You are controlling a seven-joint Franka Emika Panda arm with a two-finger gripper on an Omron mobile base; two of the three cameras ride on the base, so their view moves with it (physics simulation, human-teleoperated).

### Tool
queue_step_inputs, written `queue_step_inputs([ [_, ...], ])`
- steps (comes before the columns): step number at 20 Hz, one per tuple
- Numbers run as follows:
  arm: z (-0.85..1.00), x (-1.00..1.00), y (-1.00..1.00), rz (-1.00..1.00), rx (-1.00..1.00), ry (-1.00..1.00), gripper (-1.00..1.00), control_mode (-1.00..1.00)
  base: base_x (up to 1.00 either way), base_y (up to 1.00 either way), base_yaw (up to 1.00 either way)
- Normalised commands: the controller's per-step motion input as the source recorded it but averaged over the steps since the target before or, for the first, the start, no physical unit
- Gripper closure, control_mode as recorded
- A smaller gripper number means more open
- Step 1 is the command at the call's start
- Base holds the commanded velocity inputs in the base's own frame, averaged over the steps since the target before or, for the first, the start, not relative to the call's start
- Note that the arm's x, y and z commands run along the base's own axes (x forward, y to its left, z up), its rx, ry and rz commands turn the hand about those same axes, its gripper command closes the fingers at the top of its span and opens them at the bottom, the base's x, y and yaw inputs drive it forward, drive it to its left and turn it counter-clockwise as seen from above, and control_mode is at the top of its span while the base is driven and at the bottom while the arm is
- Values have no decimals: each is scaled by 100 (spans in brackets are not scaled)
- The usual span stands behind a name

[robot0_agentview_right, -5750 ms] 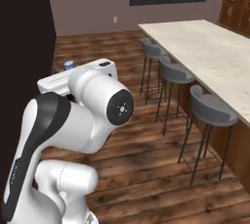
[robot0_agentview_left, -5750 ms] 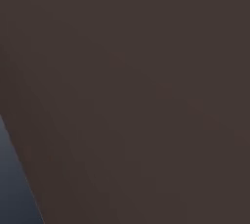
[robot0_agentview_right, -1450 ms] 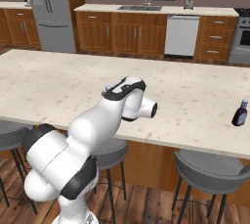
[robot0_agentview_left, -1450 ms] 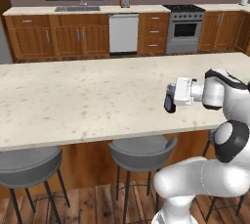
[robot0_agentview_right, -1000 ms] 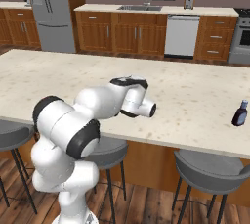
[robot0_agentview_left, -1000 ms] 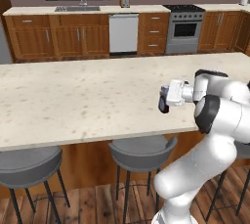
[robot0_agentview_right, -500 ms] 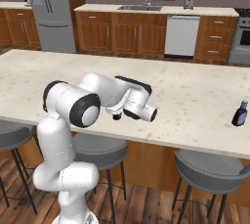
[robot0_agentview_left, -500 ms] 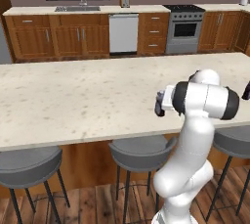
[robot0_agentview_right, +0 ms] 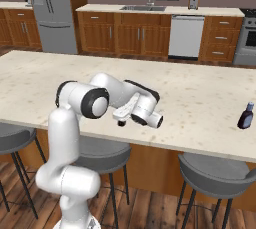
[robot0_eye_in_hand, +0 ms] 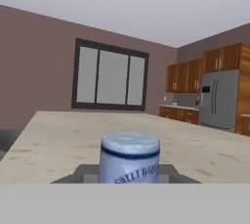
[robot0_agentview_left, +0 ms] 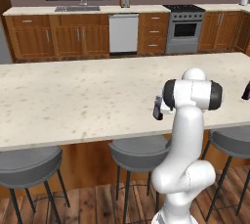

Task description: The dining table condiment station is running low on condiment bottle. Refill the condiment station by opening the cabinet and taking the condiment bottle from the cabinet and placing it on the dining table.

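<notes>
My gripper (robot0_agentview_left: 157,108) is shut on the condiment bottle (robot0_eye_in_hand: 129,157), a dark bottle with a wide pale blue-grey cap and a printed label. In the hand view the bottle stands close up between the fingers, above the beige speckled top of the dining table (robot0_eye_in_hand: 58,140). In the right base view the gripper (robot0_agentview_right: 121,119) hangs low over the near edge of the dining table (robot0_agentview_right: 200,98), with the bent arm behind it. The left base view has the hand over the front part of the dining table (robot0_agentview_left: 73,96). The cabinet is out of view.
A slimmer dark bottle (robot0_agentview_right: 245,115) stands on the table far to the right. Grey round stools (robot0_agentview_left: 139,147) (robot0_agentview_right: 215,170) sit under the table's near edge. Behind the table run a worktop with a sink (robot0_agentview_left: 78,9), a dishwasher (robot0_agentview_left: 123,33), a stove (robot0_agentview_left: 184,27) and a fridge (robot0_agentview_right: 52,10).
The base has driven up to the table since the oldest frames. Over the last second the arm has folded and the hand with the bottle has come slightly left and lower toward the table's near edge.
</notes>
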Motion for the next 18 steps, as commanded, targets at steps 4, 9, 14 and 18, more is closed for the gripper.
queue_step_inputs([
  [4, -38, 35, 0, 0, 0, 6, 100, -100, 0, 0, 0],
  [9, -36, 23, 3, 0, -1, 1, 100, -100, 0, 0, 0],
  [14, -52, -53, 31, 0, -13, -13, 100, -100, 0, 0, 0],
  [18, -34, -39, 10, 0, -9, -10, 100, -100, 0, 0, 0],
])
